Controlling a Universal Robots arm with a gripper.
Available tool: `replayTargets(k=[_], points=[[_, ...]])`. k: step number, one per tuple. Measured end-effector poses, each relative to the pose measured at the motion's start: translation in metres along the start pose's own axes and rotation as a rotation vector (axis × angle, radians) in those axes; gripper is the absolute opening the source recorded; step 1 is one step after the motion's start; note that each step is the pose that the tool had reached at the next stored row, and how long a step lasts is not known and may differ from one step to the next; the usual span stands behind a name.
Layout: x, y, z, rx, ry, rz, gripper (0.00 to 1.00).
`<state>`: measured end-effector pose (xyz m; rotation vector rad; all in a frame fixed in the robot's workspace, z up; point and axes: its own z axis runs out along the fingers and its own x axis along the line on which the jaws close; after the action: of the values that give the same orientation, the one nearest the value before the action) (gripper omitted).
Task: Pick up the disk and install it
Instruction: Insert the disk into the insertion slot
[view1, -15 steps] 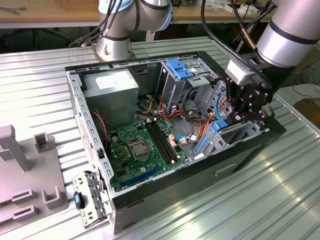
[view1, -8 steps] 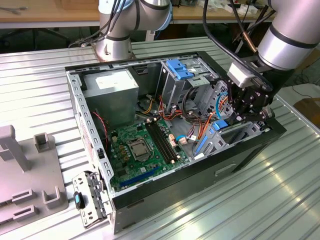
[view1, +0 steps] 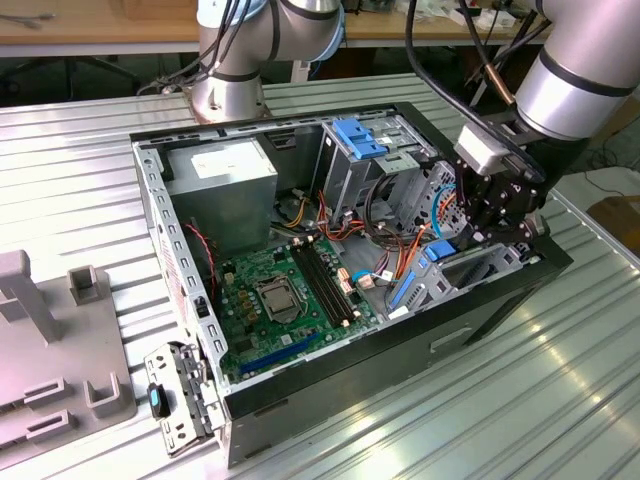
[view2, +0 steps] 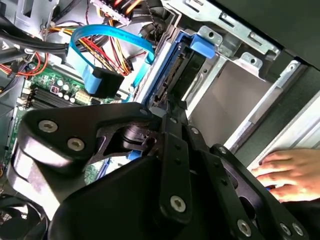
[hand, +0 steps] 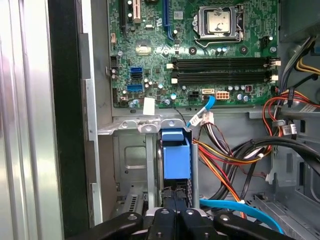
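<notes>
This looks like a robot lab or workshop. A big silver robot arm (view1: 580, 80) reaches from the far right, and its gripper (view1: 478, 238) is down inside an open computer case (view1: 400, 350). You can see the green board (view1: 290, 300) and lots of wires. The case sits on a shiny metal table (view1: 480, 420) with ridges. A second robot arm (view1: 240, 60) stands at the far side, in front of a wooden bench (view1: 90, 25). A grey plastic holder (view1: 50, 340) is at the near left.

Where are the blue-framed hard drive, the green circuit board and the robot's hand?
Grey-metal hard drive in bright blue plastic carrier (hand: 176, 155): first wrist view, on the blue carrier.
Flat green circuit board (hand: 185, 30): first wrist view, beside the processor socket.
Black metal hand (hand: 175, 195): first wrist view, its front tip.
</notes>
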<state>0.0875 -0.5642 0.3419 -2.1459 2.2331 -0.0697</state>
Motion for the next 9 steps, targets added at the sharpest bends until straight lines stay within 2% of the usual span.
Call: replayTargets(k=[9], points=[[0.0,-0.0001,-0.0009,0.0,0.0007,0.0,0.11]])
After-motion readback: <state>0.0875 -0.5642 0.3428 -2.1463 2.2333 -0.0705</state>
